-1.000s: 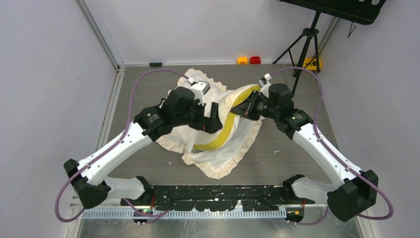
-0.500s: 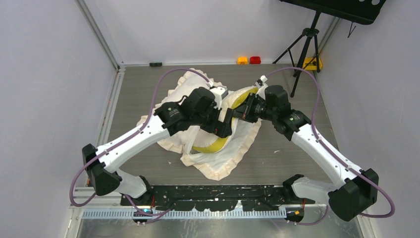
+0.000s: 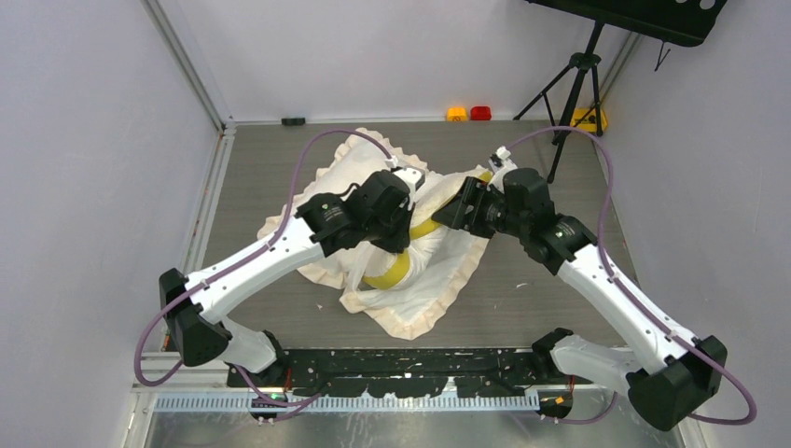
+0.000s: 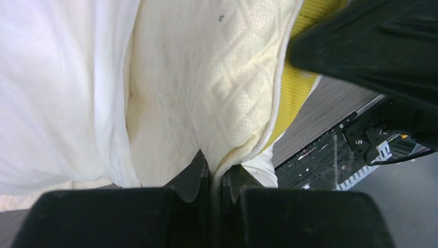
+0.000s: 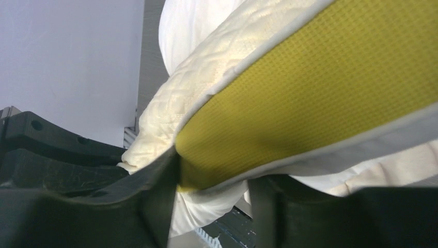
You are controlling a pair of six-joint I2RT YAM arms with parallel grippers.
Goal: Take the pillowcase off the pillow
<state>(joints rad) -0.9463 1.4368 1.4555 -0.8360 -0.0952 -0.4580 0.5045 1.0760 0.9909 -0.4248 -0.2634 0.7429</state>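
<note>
The pillowcase [image 3: 424, 303] lies cream side up with its frill edge toward the front, bunched round the pillow [image 3: 392, 273], whose yellow side band arcs out of it. My left gripper [image 3: 410, 226] is shut on the pillow's piped pale-yellow edge [image 4: 206, 88], pinched between its jaws [image 4: 216, 170]; white pillowcase fabric [image 4: 57, 93] hangs to the left. My right gripper [image 3: 450, 211] is at the pillow's far end. Its jaws [image 5: 217, 178] stand apart, with the yellow band [image 5: 320, 88] lying between them. No grey face of the cover shows.
A tripod [image 3: 574, 84] stands at the back right beside a yellow block [image 3: 588, 119]. Orange [image 3: 456, 113] and red [image 3: 480, 113] items and a small black one [image 3: 294, 120] sit along the back edge. The black rail [image 3: 401, 364] runs along the front.
My left arm came down onto the pillow and its jaws shut on the edge. My right gripper's jaws, shut before, have parted round the yellow band, and that arm has shifted slightly right.
</note>
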